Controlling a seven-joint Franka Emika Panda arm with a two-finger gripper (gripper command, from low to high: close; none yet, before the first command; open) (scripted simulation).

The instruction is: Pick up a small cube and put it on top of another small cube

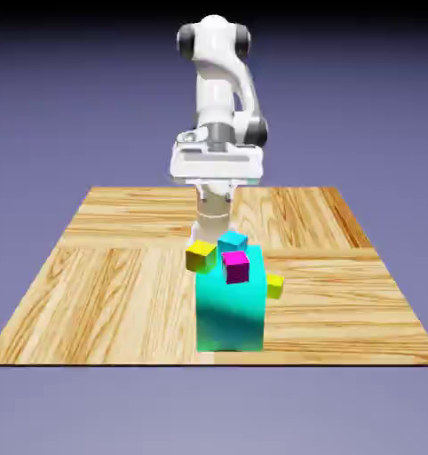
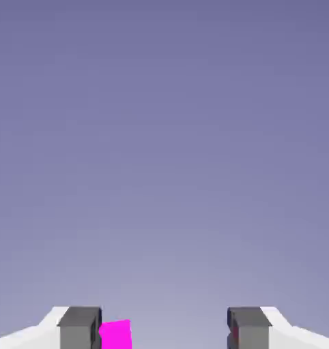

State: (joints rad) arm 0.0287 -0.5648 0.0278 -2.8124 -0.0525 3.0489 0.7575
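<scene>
A tiny lime-yellow small cube [image 1: 273, 285] sits low against the right side of the big teal block [image 1: 230, 309] in the exterior view. On the block's top stand a yellow cube [image 1: 201, 256], a cyan cube [image 1: 233, 241] and a magenta cube [image 1: 236, 266]. My gripper [image 1: 214, 222] hangs well above and behind these cubes, its tips not hidden by them. In the hand view the gripper [image 2: 164, 334] is open, with a wide gap. A corner of the magenta cube [image 2: 116, 335] shows beside the left fingertip [image 2: 80, 328]. The rest of that view is plain backdrop.
The wooden table [image 1: 93, 284] spreads to both sides of the teal block, which stands near the table's front edge in the exterior view.
</scene>
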